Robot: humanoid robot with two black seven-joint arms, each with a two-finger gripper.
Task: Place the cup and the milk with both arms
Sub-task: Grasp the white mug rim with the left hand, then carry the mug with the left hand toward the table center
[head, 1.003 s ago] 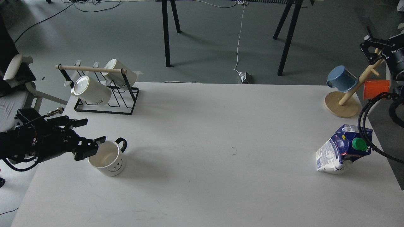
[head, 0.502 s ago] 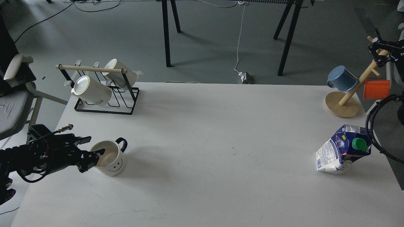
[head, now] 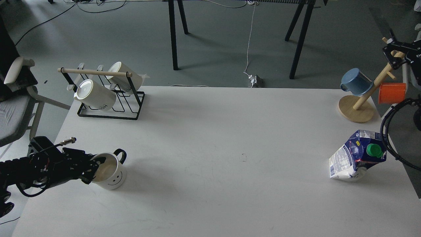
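Left claw [head: 93, 169] clamped on cup [head: 110, 171] rim; right claw [head: 394, 54] at frame edge, grip state unclear; milk [head: 357, 156] untouched.

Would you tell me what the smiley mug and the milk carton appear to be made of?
The smiley mug looks like glazed white ceramic: thick rim, glossy sheen, printed face. The milk carton seems to be coated, printed paperboard with folded edges; its green cap looks like plastic.
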